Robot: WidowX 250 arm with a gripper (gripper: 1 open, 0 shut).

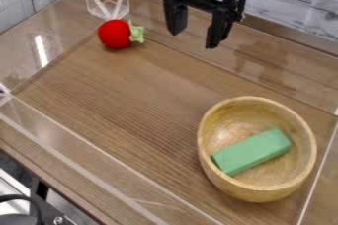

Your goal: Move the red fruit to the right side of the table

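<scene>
The red fruit is a small glossy ball with a green leafy tuft on its right side. It rests on the brown wood-grain table near the far left corner. My gripper hangs over the far middle of the table, pointing down, to the right of the fruit and apart from it. Its two black fingers stand wide open with nothing between them.
A round light wooden bowl sits at the near right and holds a green rectangular block. Low clear plastic walls edge the tabletop on all sides.
</scene>
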